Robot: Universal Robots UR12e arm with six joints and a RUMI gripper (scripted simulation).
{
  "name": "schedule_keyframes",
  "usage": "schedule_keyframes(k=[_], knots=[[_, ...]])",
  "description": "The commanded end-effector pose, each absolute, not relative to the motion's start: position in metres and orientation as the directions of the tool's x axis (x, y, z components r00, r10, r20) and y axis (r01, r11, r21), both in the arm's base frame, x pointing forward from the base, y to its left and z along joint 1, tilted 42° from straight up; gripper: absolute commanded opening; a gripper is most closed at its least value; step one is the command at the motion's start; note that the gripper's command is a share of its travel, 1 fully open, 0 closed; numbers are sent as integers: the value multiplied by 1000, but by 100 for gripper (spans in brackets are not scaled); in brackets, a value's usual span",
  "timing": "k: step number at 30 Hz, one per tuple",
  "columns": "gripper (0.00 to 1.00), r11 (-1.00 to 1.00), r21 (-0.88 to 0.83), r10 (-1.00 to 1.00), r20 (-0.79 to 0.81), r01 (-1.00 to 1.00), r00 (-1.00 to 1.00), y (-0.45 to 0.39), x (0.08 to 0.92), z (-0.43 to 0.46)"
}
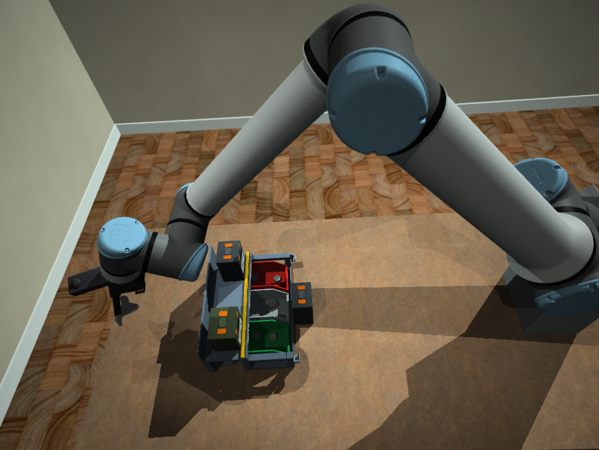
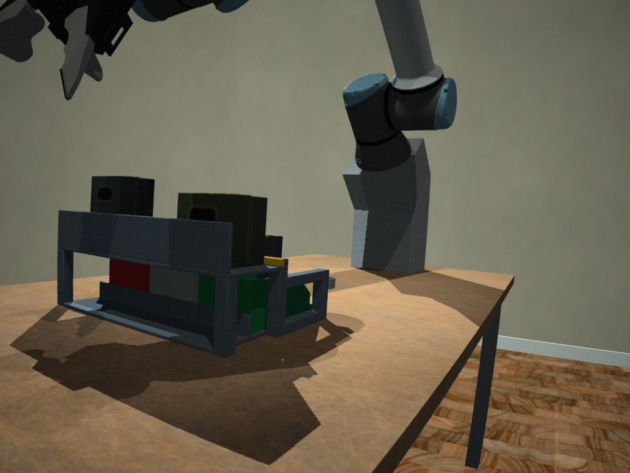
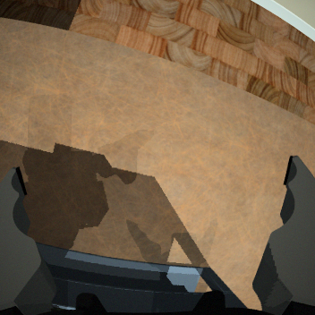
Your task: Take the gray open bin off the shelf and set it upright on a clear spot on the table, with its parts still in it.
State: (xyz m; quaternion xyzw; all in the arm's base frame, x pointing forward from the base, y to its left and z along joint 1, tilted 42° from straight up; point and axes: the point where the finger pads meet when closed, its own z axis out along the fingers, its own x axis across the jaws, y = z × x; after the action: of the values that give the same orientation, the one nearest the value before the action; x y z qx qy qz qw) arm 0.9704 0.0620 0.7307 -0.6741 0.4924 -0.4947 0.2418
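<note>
The gray open bin (image 1: 267, 304) (image 2: 173, 285) sits in the lower level of a dark blue-gray shelf (image 1: 211, 290) (image 2: 142, 238), between a red bin (image 1: 269, 276) (image 2: 129, 275) and a green bin (image 1: 266, 337) (image 2: 252, 295). My gripper (image 1: 122, 312) (image 2: 81, 71) (image 3: 153, 164) is open and empty. It hangs high above the table (image 1: 387, 368) (image 2: 356, 376) (image 3: 179, 116), to the left of the shelf and behind its closed back side. In the wrist view I see mostly bare table, with a dark gray-blue edge (image 3: 134, 273) at the bottom that is probably the shelf.
On the shelf's top stand a black box (image 1: 229, 259) (image 2: 120, 195) and an olive box (image 1: 223, 327) (image 2: 224, 221). Another black box (image 1: 302, 302) sits at the shelf's open side. A yellow bar (image 1: 244, 304) runs along the top. The robot base (image 1: 556, 290) (image 2: 389, 218) is at the far right.
</note>
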Motion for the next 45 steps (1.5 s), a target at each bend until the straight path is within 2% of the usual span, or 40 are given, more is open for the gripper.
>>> schedule_keyframes(k=[1, 6, 11, 23, 28, 40, 45], knots=[[100, -399, -814, -903, 429, -422, 25, 62, 967, 730], [100, -399, -814, -903, 429, -422, 25, 62, 967, 730], [100, -399, -814, -903, 429, -422, 25, 61, 930, 697], [100, -399, -814, -903, 429, -422, 25, 61, 930, 697], [100, -399, -814, -903, 429, -422, 25, 61, 893, 663], [100, -399, -814, -903, 429, -422, 25, 61, 893, 663], [100, -399, -814, -903, 429, -422, 25, 60, 857, 630]])
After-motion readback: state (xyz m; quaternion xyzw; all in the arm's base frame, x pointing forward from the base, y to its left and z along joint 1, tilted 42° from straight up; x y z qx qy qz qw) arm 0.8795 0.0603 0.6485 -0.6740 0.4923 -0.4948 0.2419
